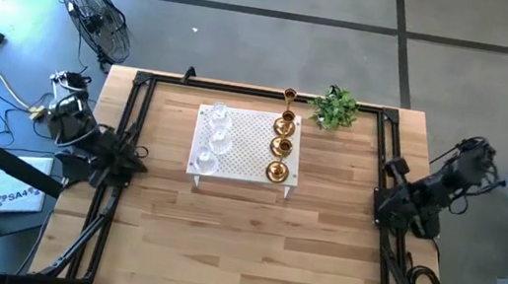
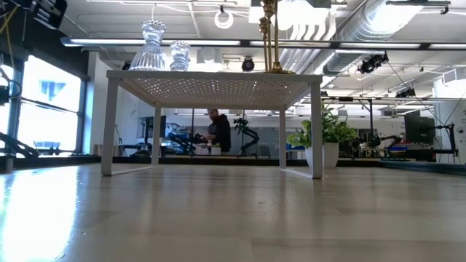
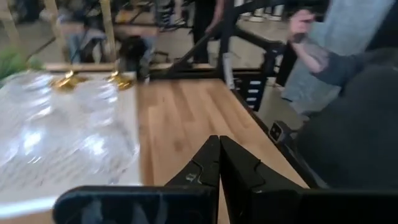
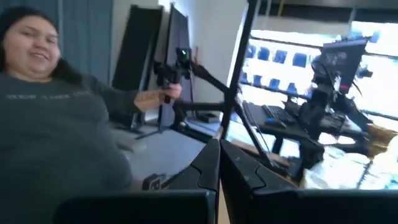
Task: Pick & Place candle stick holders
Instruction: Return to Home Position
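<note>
1. The near half of the wooden table (image 1: 239, 249) is plain board, seen from above
2. The left arm sits folded at the table's left edge, about level with the platform's near side. The left gripper (image 3: 219, 165) is clenched on nothing, its two dark fingers pressed together with no gap
3. The right arm sits folded the same way at the table's right edge. The right gripper (image 4: 219, 165) is likewise closed tight and holds nothing
4. The white perforated platform (image 1: 248, 146) stands on its legs in the middle of the table's far half, well apart from both grippers
5. Along its left side the glass candle stick holders (image 1: 218, 139) stand upright, three in a row running near to far
6. Along its right side the gold candle stick holders (image 1: 280, 147) form a matching row, with three round bases one behind another. A gold tip shows just past the platform's far edge, and I cannot tell whether it is a fourth holder or the last one's tall stem
7. The plant (image 1: 335, 109) stands near the platform's far right corner, close to the table's far edge
8. In the room beyond, the low view shows a person (image 2: 218, 132) in a dark top far off under the platform, and the right wrist view shows another person (image 4: 56, 124) in a grey top with one hand raised
</note>
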`<act>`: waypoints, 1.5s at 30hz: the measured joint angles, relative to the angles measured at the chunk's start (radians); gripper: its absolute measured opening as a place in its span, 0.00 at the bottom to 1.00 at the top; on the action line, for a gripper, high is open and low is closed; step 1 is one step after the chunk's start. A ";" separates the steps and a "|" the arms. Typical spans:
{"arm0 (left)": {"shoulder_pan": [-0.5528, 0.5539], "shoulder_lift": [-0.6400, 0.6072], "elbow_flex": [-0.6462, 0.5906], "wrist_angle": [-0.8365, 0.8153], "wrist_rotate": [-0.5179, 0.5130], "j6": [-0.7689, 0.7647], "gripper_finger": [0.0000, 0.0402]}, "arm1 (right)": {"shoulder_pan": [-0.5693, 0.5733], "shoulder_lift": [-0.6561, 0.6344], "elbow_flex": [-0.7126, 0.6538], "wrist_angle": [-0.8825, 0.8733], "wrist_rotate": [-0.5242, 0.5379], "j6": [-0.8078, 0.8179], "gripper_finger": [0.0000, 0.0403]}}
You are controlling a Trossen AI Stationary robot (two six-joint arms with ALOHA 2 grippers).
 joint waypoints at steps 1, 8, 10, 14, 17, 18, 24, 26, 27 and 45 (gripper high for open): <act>0.000 0.000 -0.020 0.033 0.018 0.034 0.00 | 0.000 -0.024 -0.037 0.028 -0.013 -0.004 0.00; 0.000 -0.006 -0.146 0.130 0.041 0.113 0.00 | 0.000 -0.120 -0.231 0.134 -0.017 -0.018 0.00; 0.000 -0.014 -0.172 0.146 0.041 0.107 0.00 | 0.000 -0.132 -0.264 0.125 -0.001 -0.001 0.00; 0.000 -0.039 -0.222 0.210 0.043 0.132 0.00 | 0.000 -0.144 -0.303 0.170 0.024 0.015 0.00; 0.000 -0.065 -0.259 0.248 0.043 0.132 0.00 | 0.000 -0.143 -0.337 0.201 0.030 0.008 0.00; 0.000 -0.073 -0.277 0.271 0.039 0.132 0.00 | 0.000 -0.143 -0.349 0.221 0.036 0.007 0.00; 0.000 -0.096 -0.429 0.410 0.016 0.160 0.00 | -0.001 -0.143 -0.445 0.309 0.053 0.006 0.00; 0.000 -0.108 -0.455 0.414 0.013 0.158 0.00 | -0.011 -0.144 -0.466 0.328 0.052 0.008 0.00; 0.000 -0.113 -0.462 0.415 0.008 0.155 0.00 | -0.020 -0.144 -0.476 0.328 0.052 0.017 0.00; 0.001 -0.121 -0.527 0.584 0.009 0.236 0.00 | -0.319 -0.143 -0.553 0.358 -0.199 0.129 0.00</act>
